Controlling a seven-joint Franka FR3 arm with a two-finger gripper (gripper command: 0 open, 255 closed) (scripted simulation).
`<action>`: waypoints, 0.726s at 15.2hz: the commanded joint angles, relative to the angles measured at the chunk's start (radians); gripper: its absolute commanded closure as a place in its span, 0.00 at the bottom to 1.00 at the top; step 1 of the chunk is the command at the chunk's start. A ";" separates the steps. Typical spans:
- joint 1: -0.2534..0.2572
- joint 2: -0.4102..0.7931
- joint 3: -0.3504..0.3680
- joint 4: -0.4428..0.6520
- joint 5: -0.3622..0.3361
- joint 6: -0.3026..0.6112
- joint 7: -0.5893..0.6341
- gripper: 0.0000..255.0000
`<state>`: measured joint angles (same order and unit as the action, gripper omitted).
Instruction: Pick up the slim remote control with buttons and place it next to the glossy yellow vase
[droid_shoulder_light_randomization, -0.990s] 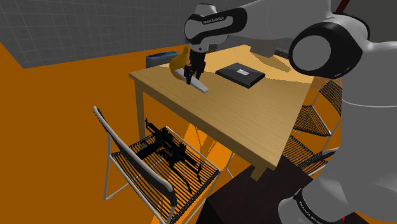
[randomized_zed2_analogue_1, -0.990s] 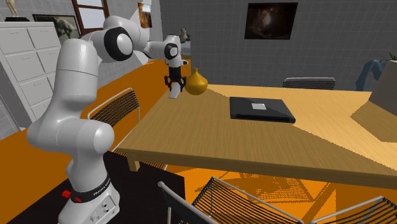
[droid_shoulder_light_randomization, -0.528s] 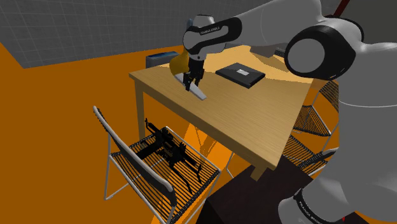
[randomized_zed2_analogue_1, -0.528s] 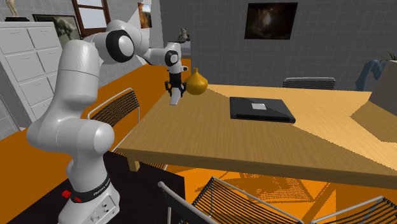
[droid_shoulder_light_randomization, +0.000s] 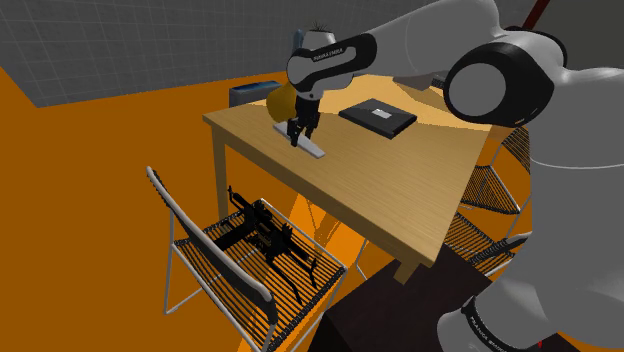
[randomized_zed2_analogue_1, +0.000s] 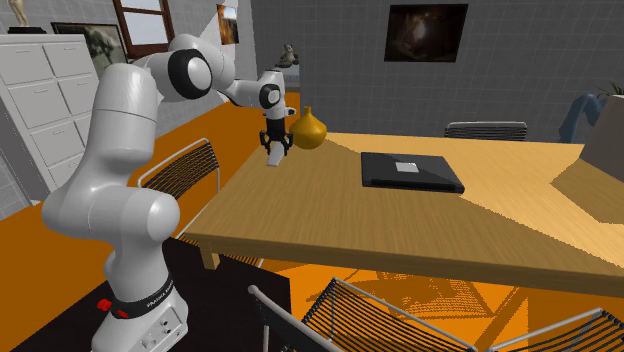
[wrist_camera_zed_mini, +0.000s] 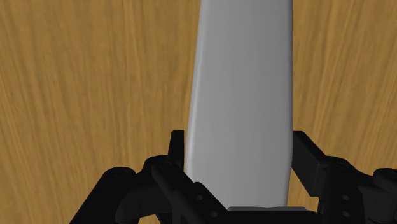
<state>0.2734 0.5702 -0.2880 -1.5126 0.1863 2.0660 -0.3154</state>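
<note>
Shoulder view: the gripper has sunk over the last second, carrying the remote from clear air down to the table. Its free end now lies on the wood or just above it; I cannot tell whether it touches. The spot is just beside the yellow vase, on the vase's near side. In the wrist view the two fingers press against both long edges of the plain grey remote, closed only to its width, with wood grain beyond. The carry looks practically done. What remains, I judge, is to let go and lift straight up without nudging the vase.
</note>
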 joint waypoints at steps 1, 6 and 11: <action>0.000 0.001 0.000 -0.003 0.000 0.000 0.000 1.00; -0.001 0.001 0.000 -0.002 0.000 -0.001 0.000 0.00; 0.001 -0.035 -0.008 0.044 -0.013 -0.081 0.008 0.00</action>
<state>0.2751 0.5473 -0.2929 -1.4815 0.1775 2.0102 -0.3082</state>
